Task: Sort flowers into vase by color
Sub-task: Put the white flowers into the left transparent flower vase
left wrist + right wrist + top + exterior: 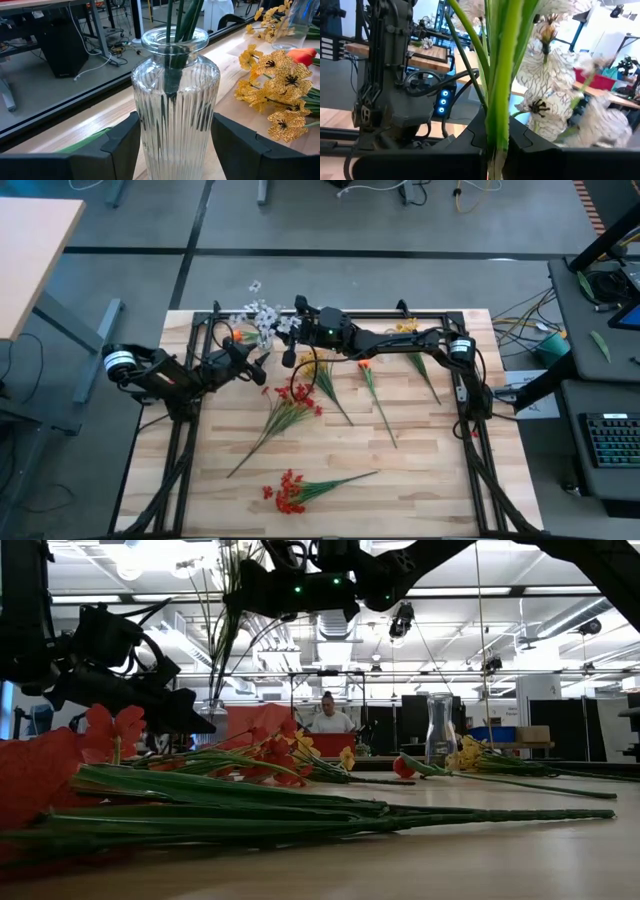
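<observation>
A clear ribbed glass vase (175, 105) stands on the table between the fingers of my left gripper (175, 150), which also shows near the table's far left in the high view (255, 365). Green stems (182, 20) stand in its neck. My right gripper (497, 145) is above the vase (295, 332), shut on the green stems of a white flower spray (262, 318). The white blossoms (547, 80) spread above its fingers. Red sprays (290, 405) (290, 490), a yellow spray (315, 365) and an orange-tipped stem (370, 385) lie flat on the table. My left gripper has the vase's ribbed body (145, 125) between its two fingers, one on each side, below the shoulder. The fingers come level, from the table's left side. The vase stands upright. My right gripper pinches the white spray's bundled green stems (497, 115) between its two fingers, below the blossoms. The fingers lie across the stems. The stems stand about upright and run down (225, 635) below the gripper.
A second clear vase (437, 728) stands near the far right, with yellow blossoms (405, 327) lying beside it. A black frame (400, 313) runs along the table's far and side edges. A person (328, 715) sits in the room beyond.
</observation>
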